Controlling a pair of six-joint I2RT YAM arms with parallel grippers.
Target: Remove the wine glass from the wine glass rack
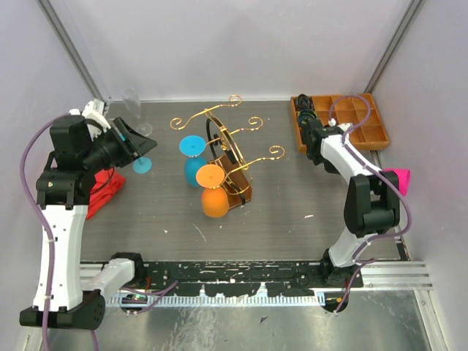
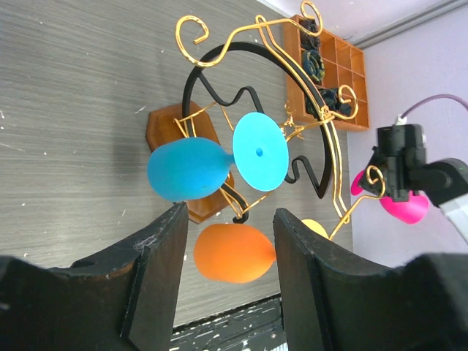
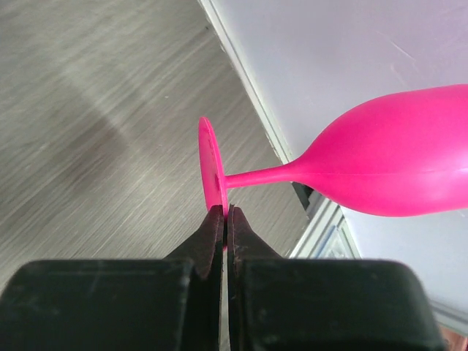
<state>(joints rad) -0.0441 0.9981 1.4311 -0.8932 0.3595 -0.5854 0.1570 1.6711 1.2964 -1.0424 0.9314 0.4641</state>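
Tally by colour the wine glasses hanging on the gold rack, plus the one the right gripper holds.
Blue wine glass: 1
Orange wine glass: 1
Pink wine glass, foot pinched in the right gripper: 1
Total: 3

1. You see the table (image 1: 292, 219): a grey wood-grain top.
2. The wine glass rack (image 1: 235, 179) stands near its centre.
3. The compartmented tray (image 1: 365, 134) lies in your far right corner.
4. A red object (image 1: 102, 191) lies at the left edge.
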